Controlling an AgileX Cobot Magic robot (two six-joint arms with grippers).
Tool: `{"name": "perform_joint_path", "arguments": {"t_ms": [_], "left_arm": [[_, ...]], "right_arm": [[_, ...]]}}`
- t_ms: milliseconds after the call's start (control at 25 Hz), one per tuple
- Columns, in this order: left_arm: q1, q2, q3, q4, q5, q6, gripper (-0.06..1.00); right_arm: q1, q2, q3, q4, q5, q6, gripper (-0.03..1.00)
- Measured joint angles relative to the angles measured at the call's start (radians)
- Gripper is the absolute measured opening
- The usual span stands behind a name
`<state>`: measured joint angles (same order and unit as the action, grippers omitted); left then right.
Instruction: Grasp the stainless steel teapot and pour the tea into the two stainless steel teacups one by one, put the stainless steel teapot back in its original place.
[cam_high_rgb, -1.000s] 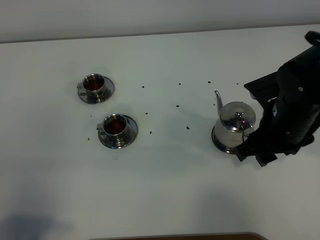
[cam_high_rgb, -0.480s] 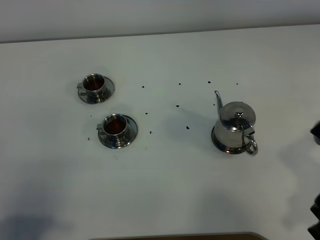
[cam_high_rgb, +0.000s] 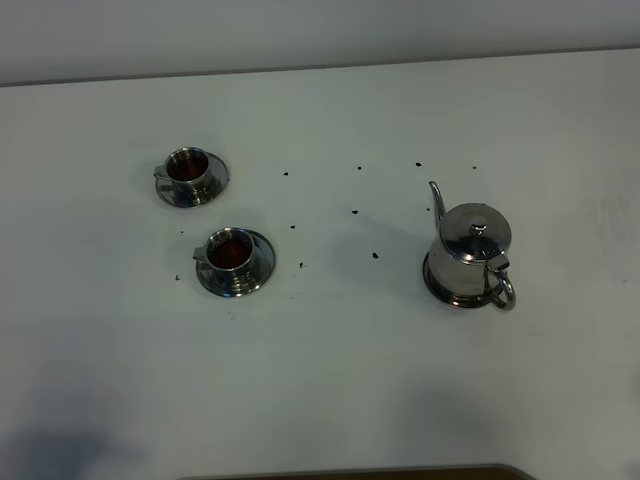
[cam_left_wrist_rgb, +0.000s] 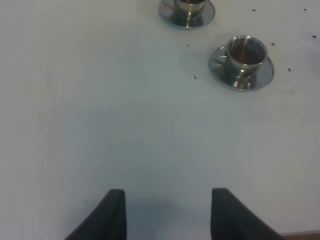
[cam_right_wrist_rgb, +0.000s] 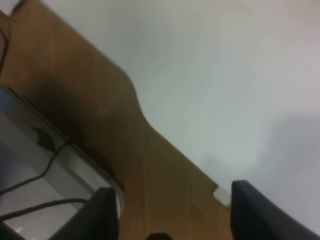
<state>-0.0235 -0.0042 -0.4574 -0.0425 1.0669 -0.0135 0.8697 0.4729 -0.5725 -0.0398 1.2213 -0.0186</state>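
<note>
A high camera looks down on a white table (cam_high_rgb: 330, 370). The stainless steel teapot (cam_high_rgb: 470, 255) stands upright on its round base toward the right side of the table, lid on. Its thin curved spout rises on the side away from the camera and its loop handle hangs on the near right side. Nothing touches the pot, and neither arm shows in this overhead view.

Well to the left of the teapot stand two stainless steel teacups, each on its own round steel saucer. The farther teacup (cam_high_rgb: 188, 170) sits up and to the left, with its little handle turned away from the teapot. The nearer teacup (cam_high_rgb: 231, 252) sits closer to the camera and a little nearer the teapot. Both cups hold reddish-brown tea (cam_high_rgb: 231, 251). Small dark specks (cam_high_rgb: 355, 212) are scattered over the table between the teapot and the cups.

The left wrist camera shows the left gripper (cam_left_wrist_rgb: 167, 210) over bare table, its two dark fingers spread wide with nothing between them. Both cups lie ahead of it, well apart from the fingers.

The right wrist camera shows the right gripper (cam_right_wrist_rgb: 170, 212) with fingers spread wide and holding nothing. Beneath it lie the white table's curved edge and a brown wooden surface (cam_right_wrist_rgb: 90, 115) with dark cables (cam_right_wrist_rgb: 35, 180).
</note>
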Motion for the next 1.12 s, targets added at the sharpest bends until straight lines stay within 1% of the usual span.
{"name": "perform_joint_path", "arguments": {"t_ms": [200, 360, 440, 560, 640, 720, 800, 1120], "left_arm": [[0.0, 0.0, 0.0, 0.0, 0.0, 0.0, 0.45], [0.0, 0.0, 0.0, 0.0, 0.0, 0.0, 0.45], [0.0, 0.0, 0.0, 0.0, 0.0, 0.0, 0.45], [0.0, 0.0, 0.0, 0.0, 0.0, 0.0, 0.45], [0.0, 0.0, 0.0, 0.0, 0.0, 0.0, 0.45], [0.0, 0.0, 0.0, 0.0, 0.0, 0.0, 0.45], [0.0, 0.0, 0.0, 0.0, 0.0, 0.0, 0.45], [0.0, 0.0, 0.0, 0.0, 0.0, 0.0, 0.45]], "right_arm": [[0.0, -0.041, 0.007, 0.058, -0.007, -0.025, 0.48], [0.0, -0.041, 0.007, 0.065, -0.009, -0.026, 0.46], [-0.009, -0.041, 0.011, 0.069, -0.028, -0.026, 0.44], [-0.04, -0.041, 0.036, 0.096, -0.085, -0.026, 0.43], [-0.066, -0.041, 0.049, 0.106, -0.097, -0.026, 0.41], [-0.108, -0.042, 0.049, 0.11, -0.104, -0.026, 0.4], [-0.177, -0.054, 0.049, 0.11, -0.106, -0.026, 0.39], [-0.531, -0.21, 0.049, 0.106, -0.107, -0.026, 0.33]]}}
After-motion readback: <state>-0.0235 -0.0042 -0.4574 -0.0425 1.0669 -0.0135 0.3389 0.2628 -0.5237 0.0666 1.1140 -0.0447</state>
